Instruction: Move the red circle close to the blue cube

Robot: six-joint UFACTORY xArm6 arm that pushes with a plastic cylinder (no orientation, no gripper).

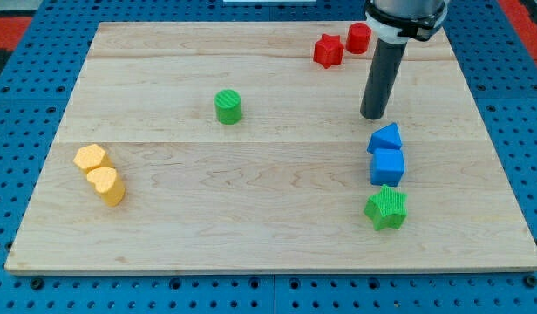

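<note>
Green star (387,208) lies nearest, at the view's bottom right, touching the blue cube (388,167) above it; a second blue block (384,138), wedge-topped, adjoins the cube. My tip (373,116) stands just above that pair, touching nothing; it is a bare rod, with no jaws to open or close. Farthest, at the view's top, the red circle (358,37) stands upright, a short cylinder, beside a red star (329,51). Assessment: approach step, no contact yet. Next, the tip must pass beyond the circle and push it down toward the cube, avoiding the red star.
</note>
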